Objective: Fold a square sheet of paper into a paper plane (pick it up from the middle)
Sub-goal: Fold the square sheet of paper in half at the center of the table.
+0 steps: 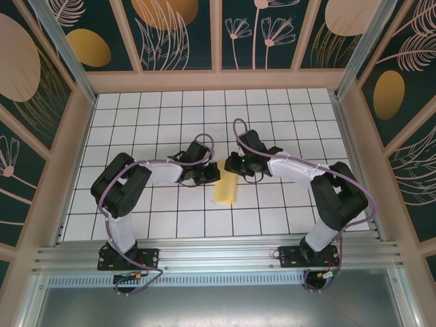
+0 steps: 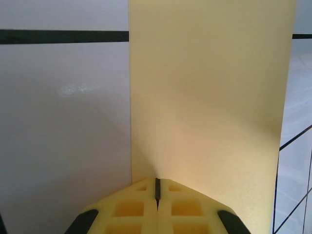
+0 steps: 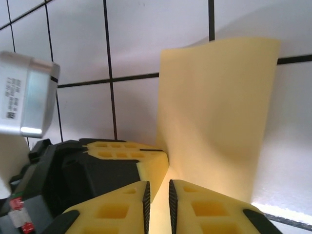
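From top cam: layout, not grip detail. Both arms bent at elbow, forearms angled inward, wrists meeting nr centre of tiled table (image 1: 286,129). Sheet of paper (image 1: 225,189) btwn the two heads, reads there as narrow pale-yellow strip running toward the bases. From left wrist cam: close-up of left gripper (image 2: 157,187), jaws pressed together, clamped on near edge of paper. Beyond the tips, spreads out flat & smooth across black grid lines. From right wrist cam: right gripper (image 3: 158,195), jaws nearly together w/ slim gap left, paper's near edge running down into that gap; can't tell whether pads touch it. Also there: left arm's yellow fingers (image 3: 129,151) just beside on left, at paper's edge, plus silver labelled box (image 3: 27,92) above & left of them. Casts soft shadow on tiles at right. As for pose: left forearm in from left, right forearm in from right, heads facing each other, almost touching over the strip's far end.
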Tool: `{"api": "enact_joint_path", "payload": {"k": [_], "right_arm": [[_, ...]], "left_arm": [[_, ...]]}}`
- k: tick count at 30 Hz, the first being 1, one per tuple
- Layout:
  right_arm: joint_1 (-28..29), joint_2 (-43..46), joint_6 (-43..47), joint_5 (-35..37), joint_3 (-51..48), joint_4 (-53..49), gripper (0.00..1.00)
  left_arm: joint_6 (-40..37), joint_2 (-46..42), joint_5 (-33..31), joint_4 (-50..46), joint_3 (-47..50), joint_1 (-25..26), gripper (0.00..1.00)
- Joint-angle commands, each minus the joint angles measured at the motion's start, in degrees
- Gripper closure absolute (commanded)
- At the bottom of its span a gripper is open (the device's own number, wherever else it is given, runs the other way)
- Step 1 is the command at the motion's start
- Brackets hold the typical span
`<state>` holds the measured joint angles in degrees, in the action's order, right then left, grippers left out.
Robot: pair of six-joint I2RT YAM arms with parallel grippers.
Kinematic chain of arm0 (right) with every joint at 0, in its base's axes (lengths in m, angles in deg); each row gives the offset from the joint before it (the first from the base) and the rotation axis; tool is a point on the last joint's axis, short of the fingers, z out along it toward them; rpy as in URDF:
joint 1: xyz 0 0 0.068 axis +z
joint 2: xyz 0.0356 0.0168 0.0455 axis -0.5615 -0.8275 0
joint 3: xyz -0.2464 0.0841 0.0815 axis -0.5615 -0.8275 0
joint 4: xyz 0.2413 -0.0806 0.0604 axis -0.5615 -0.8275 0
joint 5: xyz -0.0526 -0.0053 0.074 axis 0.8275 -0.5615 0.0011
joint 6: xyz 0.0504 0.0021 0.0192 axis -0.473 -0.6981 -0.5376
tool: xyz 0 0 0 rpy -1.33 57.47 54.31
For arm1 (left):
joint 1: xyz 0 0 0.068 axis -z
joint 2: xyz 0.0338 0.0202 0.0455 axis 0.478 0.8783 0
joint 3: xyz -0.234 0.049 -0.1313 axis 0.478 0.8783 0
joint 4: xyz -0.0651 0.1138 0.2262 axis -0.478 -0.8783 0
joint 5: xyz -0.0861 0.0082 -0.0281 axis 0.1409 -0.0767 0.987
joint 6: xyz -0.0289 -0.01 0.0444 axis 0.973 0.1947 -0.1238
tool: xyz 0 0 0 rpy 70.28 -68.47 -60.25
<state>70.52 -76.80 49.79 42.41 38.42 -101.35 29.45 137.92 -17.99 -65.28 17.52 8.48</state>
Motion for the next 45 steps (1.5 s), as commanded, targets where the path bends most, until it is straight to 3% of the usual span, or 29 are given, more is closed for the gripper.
{"api": "enact_joint_path", "payload": {"k": [1, 26, 38, 45], "right_arm": [[-0.2, -2.2, -1.1, -3.3, -2.0, 4.1, 0.79], [-3.3, -4.5, -0.8, -3.9, -13.3, 9.5, 0.77], [-3.2, 4.8, -3.3, -11.9, -16.2, 17.3, 0.75], [-3.2, 4.0, -5.1, -12.3, -20.5, 20.2, 0.76]], "left_arm": [[-1.2, 3.3, -2.4, -3.2, 0.6, 0.6, 1.0], [-1.9, 4.8, -2.9, -3.8, 1.6, 0.6, 1.0], [-2.1, 5.1, -3.3, -3.9, 1.9, 0.6, 1.0], [-2.3, 5.4, -3.2, -4.1, 1.7, 0.7, 1.0]]}}
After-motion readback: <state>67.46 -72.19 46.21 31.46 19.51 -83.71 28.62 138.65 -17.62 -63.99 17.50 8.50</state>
